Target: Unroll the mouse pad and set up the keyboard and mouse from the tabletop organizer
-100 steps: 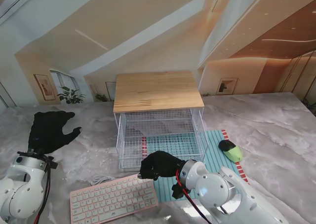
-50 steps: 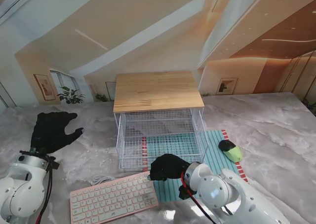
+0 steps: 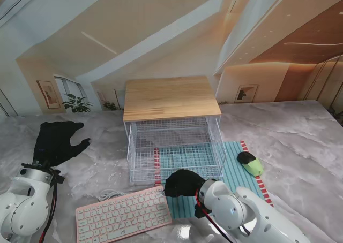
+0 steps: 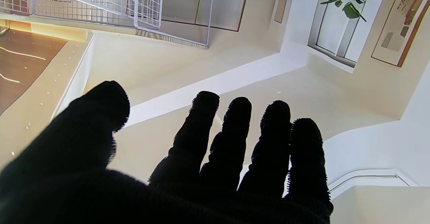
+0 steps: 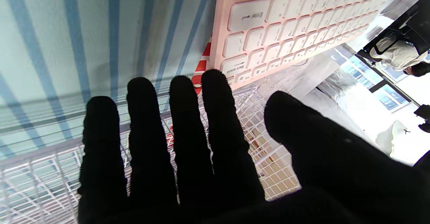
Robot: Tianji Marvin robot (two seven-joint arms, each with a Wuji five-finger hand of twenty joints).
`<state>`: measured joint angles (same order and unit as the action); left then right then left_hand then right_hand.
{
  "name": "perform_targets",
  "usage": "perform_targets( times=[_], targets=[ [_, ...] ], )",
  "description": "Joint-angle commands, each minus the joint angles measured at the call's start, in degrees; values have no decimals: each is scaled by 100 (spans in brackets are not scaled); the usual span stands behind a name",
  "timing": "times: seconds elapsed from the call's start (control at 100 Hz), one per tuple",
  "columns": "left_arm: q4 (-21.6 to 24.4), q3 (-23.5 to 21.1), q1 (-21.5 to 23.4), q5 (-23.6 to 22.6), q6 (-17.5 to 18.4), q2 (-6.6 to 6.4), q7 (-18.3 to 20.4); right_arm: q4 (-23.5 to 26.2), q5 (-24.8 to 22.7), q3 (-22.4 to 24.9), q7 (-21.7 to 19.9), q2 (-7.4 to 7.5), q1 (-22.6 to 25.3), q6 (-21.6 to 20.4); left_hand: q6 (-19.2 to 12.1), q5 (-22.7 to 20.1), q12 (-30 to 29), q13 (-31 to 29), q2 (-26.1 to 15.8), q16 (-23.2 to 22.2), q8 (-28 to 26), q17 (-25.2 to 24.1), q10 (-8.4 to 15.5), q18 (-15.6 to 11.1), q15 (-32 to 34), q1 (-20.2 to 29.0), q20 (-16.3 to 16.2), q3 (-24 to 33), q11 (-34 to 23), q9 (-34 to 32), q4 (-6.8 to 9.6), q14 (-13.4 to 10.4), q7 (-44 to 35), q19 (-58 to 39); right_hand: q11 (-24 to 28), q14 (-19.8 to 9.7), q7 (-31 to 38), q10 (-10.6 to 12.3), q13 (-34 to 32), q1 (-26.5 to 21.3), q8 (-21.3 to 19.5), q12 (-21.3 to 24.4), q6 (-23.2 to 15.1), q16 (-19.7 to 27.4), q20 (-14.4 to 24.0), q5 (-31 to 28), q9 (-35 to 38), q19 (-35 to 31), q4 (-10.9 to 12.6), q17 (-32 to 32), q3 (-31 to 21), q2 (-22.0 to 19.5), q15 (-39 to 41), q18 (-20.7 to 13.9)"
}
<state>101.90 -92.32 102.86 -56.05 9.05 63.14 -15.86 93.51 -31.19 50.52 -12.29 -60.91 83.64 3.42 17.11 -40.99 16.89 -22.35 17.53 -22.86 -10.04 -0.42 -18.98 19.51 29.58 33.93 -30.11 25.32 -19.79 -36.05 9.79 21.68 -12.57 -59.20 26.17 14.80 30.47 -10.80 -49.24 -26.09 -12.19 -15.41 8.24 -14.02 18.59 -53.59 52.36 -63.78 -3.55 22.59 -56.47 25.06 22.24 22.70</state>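
The pink keyboard (image 3: 123,215) lies flat near me, left of centre, its right end overlapping the teal striped mouse pad (image 3: 237,173). The pad is spread out under and in front of the wire organizer (image 3: 174,146). A green and black mouse (image 3: 250,163) rests on the pad's right part. My right hand (image 3: 184,183) hovers open over the pad, just right of the keyboard's far corner and in front of the organizer. The right wrist view shows its fingers (image 5: 188,123) straight, holding nothing, beside the keyboard (image 5: 302,26). My left hand (image 3: 56,141) is raised open at the left, far from everything.
The organizer carries a wooden top (image 3: 170,98); its wire basket looks bare inside. A white cable (image 3: 110,195) curls on the marble table (image 3: 300,141) behind the keyboard. The left wrist view catches the organizer's wire corner (image 4: 144,5).
My right hand has slid a little to the right and nearer to me, off the keyboard's far right corner. The left hand barely moved. Keyboard, mouse and pad stayed put.
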Motion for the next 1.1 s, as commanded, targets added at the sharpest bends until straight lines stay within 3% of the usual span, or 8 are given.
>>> perform_targets(
  times=[0.0,0.33,1.09],
  targets=[
    [29,9,18,-3,12,9,51,-49,-30,-18,10,-41,-30,17,61,-49,-85,226,-170,53,52,-100,73,-102,-34,4,57,-22,63,109,-96,-66,93,96,-24,-45,-120,127,341,23,-86,43,86,76,-102,69,-206,82,134,-474,101,-214,-164,-149],
    [29,-14,35,-22,28,12,11,-215,-21,-144,286,-122,-193,-14,61,-47,-85,233,-168,55,51,-100,73,-102,-38,1,57,-17,63,112,-92,-71,92,96,-16,-200,-395,181,762,53,-232,5,117,50,-110,258,-614,235,171,-882,124,-299,-268,-461],
    [61,-52,112,-50,8,18,-46,-845,-17,-648,755,-328,-924,205,64,-36,-82,233,-165,56,52,-101,88,-105,-35,-10,59,-10,57,112,-94,-91,96,101,95,-308,-543,245,1047,43,-407,-51,111,6,-98,327,-870,318,181,-1068,-16,-243,-270,-576]
  ],
)
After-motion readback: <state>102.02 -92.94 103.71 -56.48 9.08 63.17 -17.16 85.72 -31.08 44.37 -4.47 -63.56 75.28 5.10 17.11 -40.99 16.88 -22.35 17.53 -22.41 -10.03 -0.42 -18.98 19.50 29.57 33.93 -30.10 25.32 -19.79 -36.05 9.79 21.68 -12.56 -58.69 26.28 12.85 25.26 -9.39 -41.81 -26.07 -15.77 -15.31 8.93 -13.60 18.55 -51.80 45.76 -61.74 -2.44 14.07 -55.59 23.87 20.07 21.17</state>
